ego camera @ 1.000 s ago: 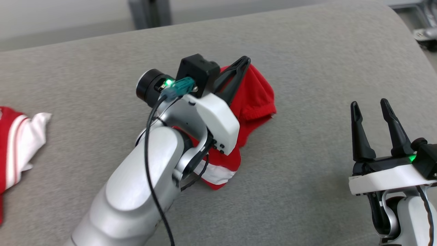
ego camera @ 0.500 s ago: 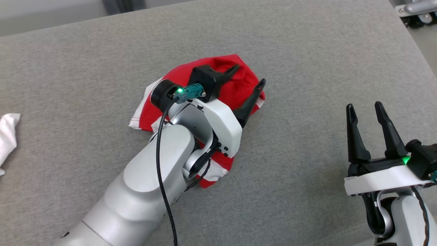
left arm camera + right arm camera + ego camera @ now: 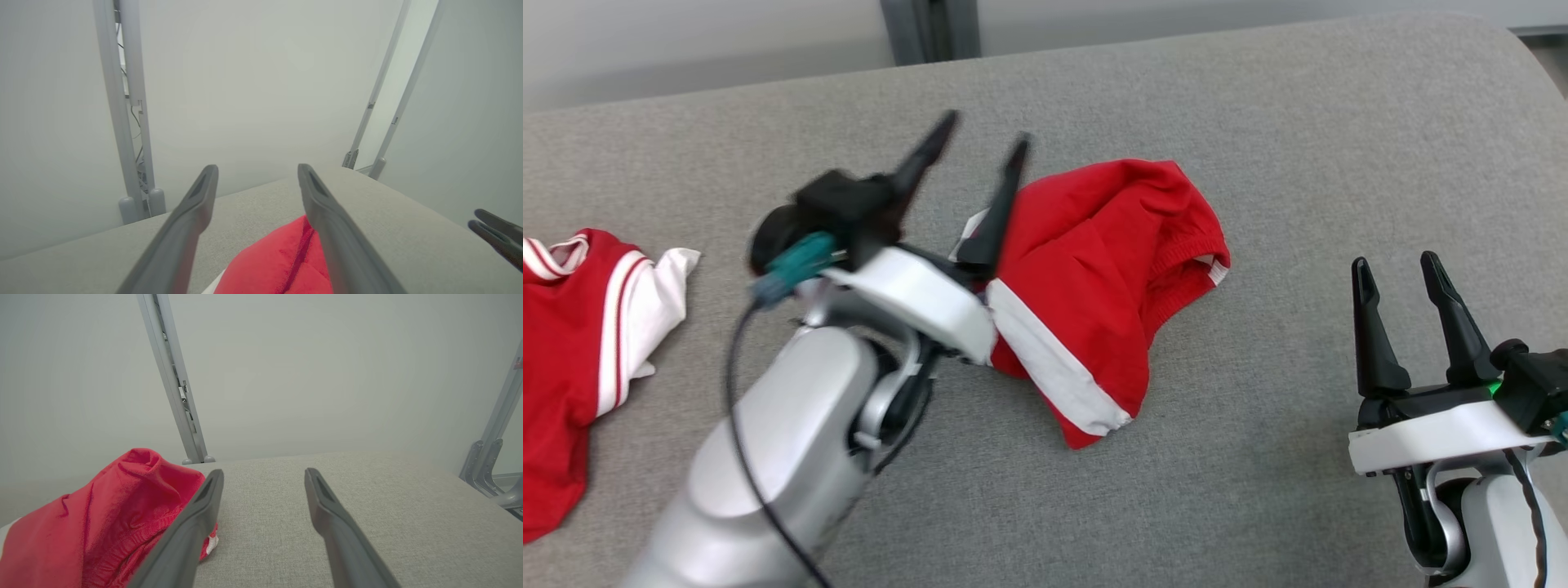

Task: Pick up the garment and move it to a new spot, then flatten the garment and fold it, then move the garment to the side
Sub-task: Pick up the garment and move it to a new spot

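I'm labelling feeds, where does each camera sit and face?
Head view: on the head, facing down at the red garment; left end effector, right end effector show.
Left wrist view: on the left wrist, facing along the left fingers toward the wall.
Right wrist view: on the right wrist, along the right fingers.
All share the red garment.

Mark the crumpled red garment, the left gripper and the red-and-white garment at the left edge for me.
crumpled red garment (image 3: pixel 1094 261), head view, its red middle panel.
left gripper (image 3: pixel 984 131), head view, midway between its fingertips.
red-and-white garment (image 3: pixel 564 351), head view, its red body.
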